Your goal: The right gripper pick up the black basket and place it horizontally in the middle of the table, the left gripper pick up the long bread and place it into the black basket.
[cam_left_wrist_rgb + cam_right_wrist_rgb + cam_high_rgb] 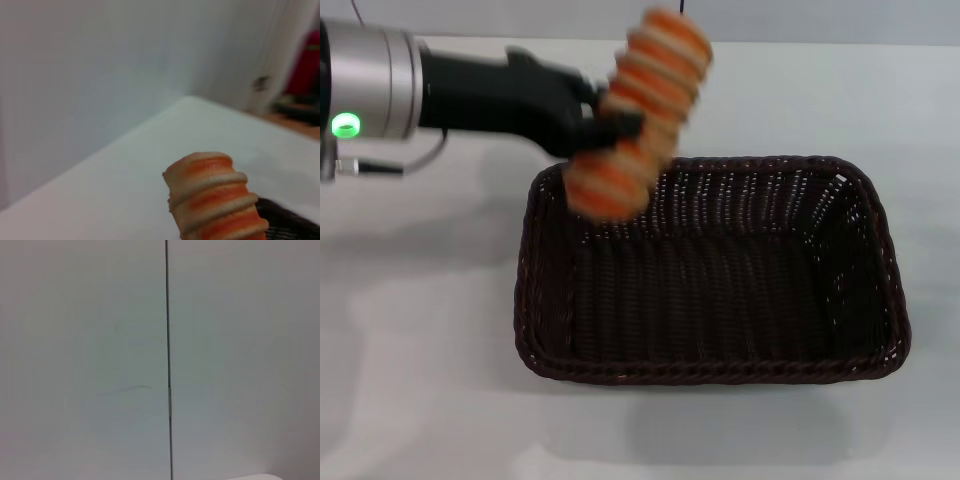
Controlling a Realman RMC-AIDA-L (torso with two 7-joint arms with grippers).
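The black basket (pixel 710 275) lies lengthwise in the middle of the white table (pixel 410 330), empty. My left gripper (pixel 615 125) reaches in from the left, shut on the long bread (pixel 645 105), and holds it tilted in the air above the basket's far left corner. The bread's orange ridged stripes face the head camera. In the left wrist view one end of the bread (pixel 215 197) shows close up, with a bit of the basket's rim (pixel 290 222) beside it. The right gripper is out of view; its wrist view shows only a pale wall.
The table's far edge (pixel 820 44) runs along the top of the head view. A wall stands beyond the table (pixel 100 75). Bare tabletop lies around the basket on all sides.
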